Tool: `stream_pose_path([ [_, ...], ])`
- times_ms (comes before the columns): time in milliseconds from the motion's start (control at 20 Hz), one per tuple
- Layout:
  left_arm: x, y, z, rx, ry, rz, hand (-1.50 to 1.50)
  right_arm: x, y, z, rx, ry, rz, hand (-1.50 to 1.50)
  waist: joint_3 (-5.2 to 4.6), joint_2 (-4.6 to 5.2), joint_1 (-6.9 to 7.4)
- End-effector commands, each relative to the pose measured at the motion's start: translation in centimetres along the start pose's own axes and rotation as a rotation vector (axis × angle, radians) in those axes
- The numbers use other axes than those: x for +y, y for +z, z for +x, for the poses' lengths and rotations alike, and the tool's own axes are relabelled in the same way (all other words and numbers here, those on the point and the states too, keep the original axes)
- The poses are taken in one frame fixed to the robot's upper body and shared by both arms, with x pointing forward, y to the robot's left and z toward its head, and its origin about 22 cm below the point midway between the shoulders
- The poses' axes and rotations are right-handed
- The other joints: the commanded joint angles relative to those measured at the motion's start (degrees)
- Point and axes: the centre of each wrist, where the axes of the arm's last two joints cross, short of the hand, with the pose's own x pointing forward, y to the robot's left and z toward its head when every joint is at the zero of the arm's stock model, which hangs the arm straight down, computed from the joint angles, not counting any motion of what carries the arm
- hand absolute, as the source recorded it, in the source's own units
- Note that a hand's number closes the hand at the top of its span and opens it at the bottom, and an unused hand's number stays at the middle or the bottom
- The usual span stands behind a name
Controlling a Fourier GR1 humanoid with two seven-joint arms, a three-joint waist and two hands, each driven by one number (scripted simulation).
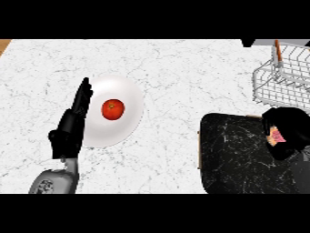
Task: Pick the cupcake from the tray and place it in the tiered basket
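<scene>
A dark marbled tray (241, 157) lies at the lower right of the white counter. Above its right edge my right hand (295, 129) is curled round the cupcake (276, 135), of which only a pink and orange sliver shows between the fingers. The white wire tiered basket (292, 82) stands at the upper right, just beyond that hand. My left hand (73, 120) rests at the left with fingers straight and pointing away, beside a white plate.
A white plate (127, 98) left of centre holds a red tomato (113, 109). A wooden surface shows past the counter's upper left corner. An orange-handled part rises from the basket's top.
</scene>
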Motion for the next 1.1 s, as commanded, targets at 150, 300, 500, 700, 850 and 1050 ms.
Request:
stream_pose_path([
  [150, -0.1, 0.4, 0.0, 0.003, -0.005, 0.000, 0.00, -0.7, 0.3, 9.9, 0.349, 0.075, 0.038, 1.50, 0.66, 0.12, -0.20],
  [300, 0.9, -1.0, 0.3, -0.003, 0.017, 0.001, 0.00, -2.6, 2.4, 10.7, 0.424, 0.074, -0.052, 1.50, 0.69, 0.21, -0.99],
  [500, 0.0, 0.6, -0.3, 0.002, 0.001, 0.005, 0.00, -8.4, 5.1, 11.5, 0.477, 0.033, -0.184, 1.50, 0.70, 0.11, -0.74],
  [700, -0.3, -0.2, -0.7, 0.010, 0.004, 0.020, 0.00, -13.2, 7.4, 12.4, 0.499, 0.017, -0.307, 1.50, 0.70, 0.27, -0.72],
  [850, 1.1, 1.2, 0.0, 0.004, -0.018, 0.008, 0.00, -17.2, 9.3, 11.3, 0.510, -0.037, -0.358, 1.50, 0.73, 0.11, -0.29],
  [1050, 0.0, -0.4, 0.2, 0.005, 0.008, 0.008, 0.00, -21.2, 10.9, 10.5, 0.512, -0.058, -0.383, 1.50, 0.73, 0.25, -0.53],
])
